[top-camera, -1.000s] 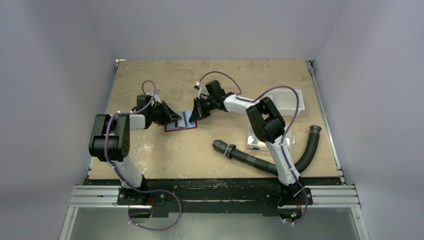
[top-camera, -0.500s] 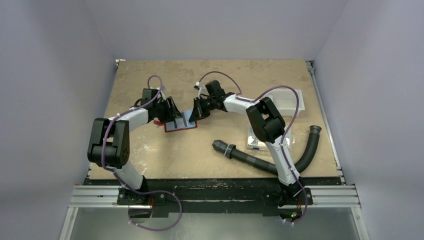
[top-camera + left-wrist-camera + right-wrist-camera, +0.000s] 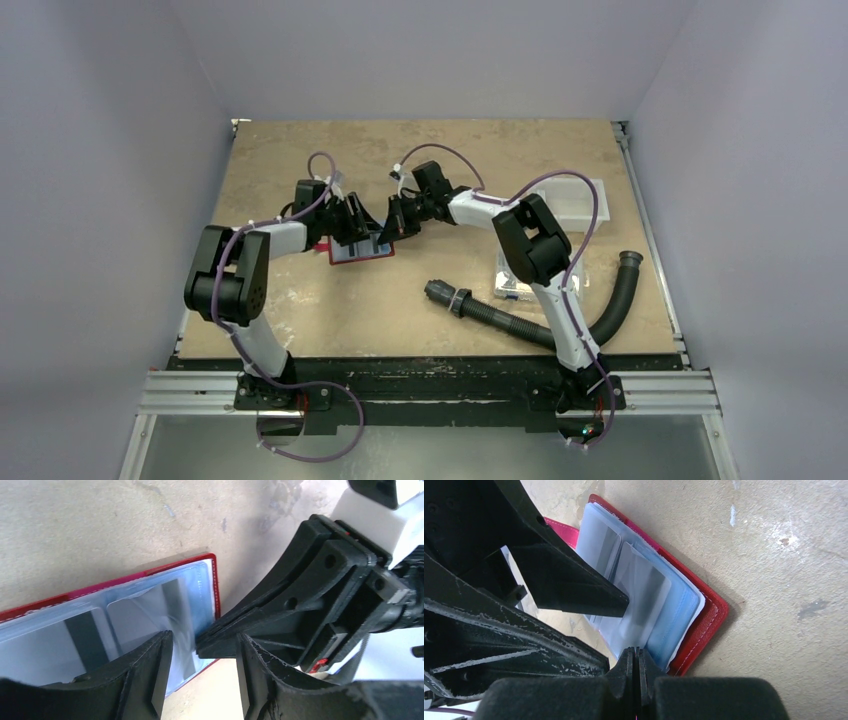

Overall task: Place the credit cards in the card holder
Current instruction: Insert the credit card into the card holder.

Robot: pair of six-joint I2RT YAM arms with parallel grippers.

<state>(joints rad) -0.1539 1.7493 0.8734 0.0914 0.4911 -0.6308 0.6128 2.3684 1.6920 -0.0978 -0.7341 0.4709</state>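
Meeting above card holder [image 3: 364, 251], left hand [image 3: 357, 233] spread, right hand [image 3: 388, 231] pinched

One red card holder [image 3: 358, 252] lies open on the tabletop [image 3: 450, 150], left of centre. Two pale grey cards [image 3: 646, 587] with dark stripes show in its clear sleeves, and its blue lining [image 3: 679, 612] under them; any more cannot be counted. To the right are one black ribbed hose [image 3: 520, 322] at the near side, one clear compartment box [image 3: 512, 288] and one white tray [image 3: 590, 200] farther off. Two robot arms [image 3: 235, 275] reach in.

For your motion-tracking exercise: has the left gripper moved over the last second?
Yes. The left gripper shifted rightward over the stationary card holder, toward the right gripper.
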